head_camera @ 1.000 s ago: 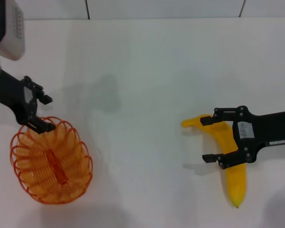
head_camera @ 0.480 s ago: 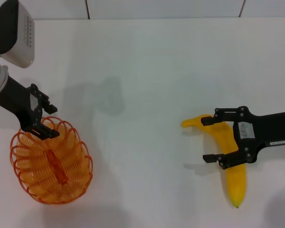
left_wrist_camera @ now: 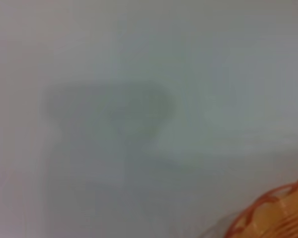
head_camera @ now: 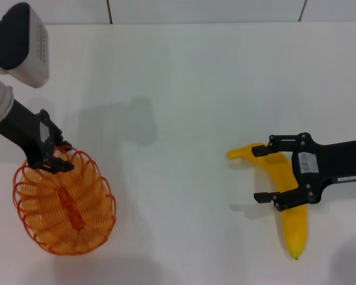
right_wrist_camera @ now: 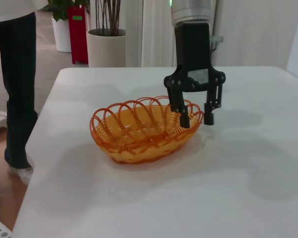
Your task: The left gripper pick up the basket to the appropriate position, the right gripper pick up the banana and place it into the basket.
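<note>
So the left gripper (head_camera: 52, 155) is down at the far rim of the basket (head_camera: 64, 203), which sits on the white table (head_camera: 184, 89) over on the robot's left side. From the right wrist cam you can see it pretty well: the left gripper (right_wrist_camera: 194, 115) is pointing down at a slant with its jaws spread, one finger (right_wrist_camera: 183, 115) inside the basket (right_wrist_camera: 144, 130) and the other finger (right_wrist_camera: 209, 110) outside, so the scalloped rim runs between them. They're straddling the wire, not clamped on it as far as I can see, and the basket looks like it's sitting flat on the table (right_wrist_camera: 248, 163). The left wrist cam is basically just blurry table with a sliver of orange rim (left_wrist_camera: 268, 210) in one corner, not much help. Over on the right side, well apart from the basket, the banana (head_camera: 286, 193) lies on the table with its stem pointing toward the middle and its dark tip toward the robot. The right gripper (head_camera: 266, 174) is over the stem half of it, jaws wide open, both fingers reaching across above the banana, nothing gripped. The fingers aren't touching the peel, just hanging above it. Also there's a person's legs (right_wrist_camera: 12, 84) and some potted plants (right_wrist_camera: 107, 34) behind the table in the right wrist view.
</note>
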